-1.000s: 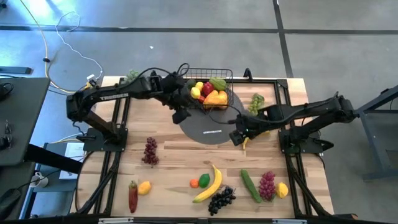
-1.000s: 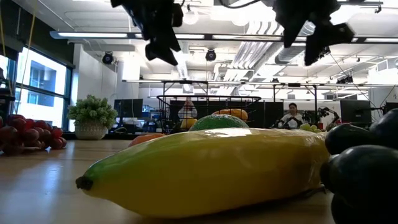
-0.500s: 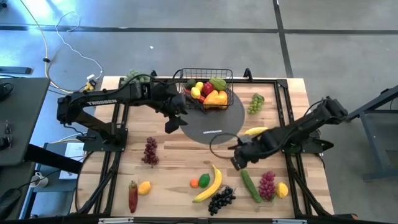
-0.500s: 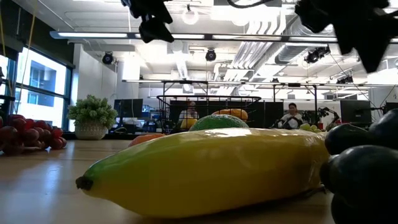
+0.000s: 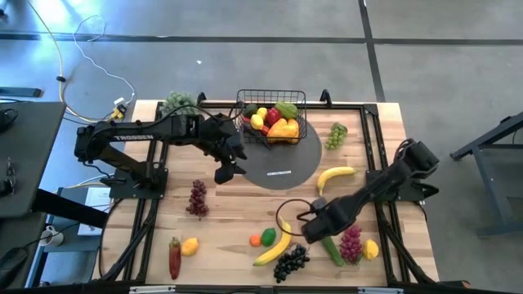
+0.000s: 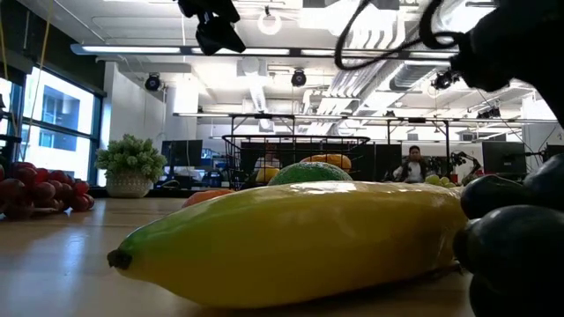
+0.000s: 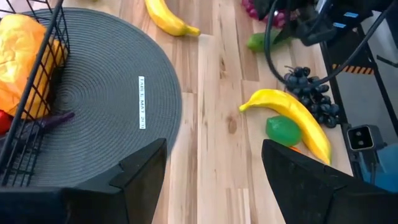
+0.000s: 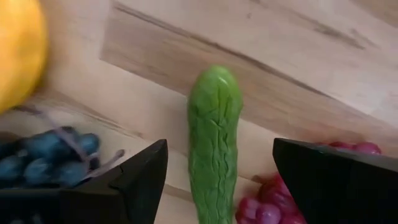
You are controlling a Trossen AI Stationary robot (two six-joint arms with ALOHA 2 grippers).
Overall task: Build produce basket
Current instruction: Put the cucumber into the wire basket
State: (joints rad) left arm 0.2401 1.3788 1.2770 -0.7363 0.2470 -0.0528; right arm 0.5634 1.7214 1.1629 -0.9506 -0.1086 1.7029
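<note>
The basket [image 5: 271, 121] is sitting at the far edge of the round mat [image 5: 278, 159], already holding a small heap: a lemon [image 5: 257, 121], a red piece, an orange-yellow piece and a green one. The job looks well under half done, since most of the produce is lying loose on the worktop [image 5: 237, 212].

Still out are a banana [image 5: 335, 174] just off the mat, green grapes [image 5: 335, 135] near the basket, purple grapes [image 5: 197, 197] on the left side, and a front row: a red pepper [image 5: 175, 256], a second lemon [image 5: 189, 245], an orange and a green piece by a second banana [image 5: 274, 243], black grapes [image 5: 291, 261], a cucumber [image 5: 329, 243], red grapes [image 5: 350, 242] and a third lemon [image 5: 371, 249].

The right gripper [image 5: 315, 224] is hovering over the front row with jaws spread, empty, and its wrist view is showing the cucumber [image 8: 213, 140] lined up between them, so that piece seems to be the next pick. The left gripper [image 5: 229, 167] is hanging above the mat's near-left edge, jaws spread and holding nothing, clear of the basket.
</note>
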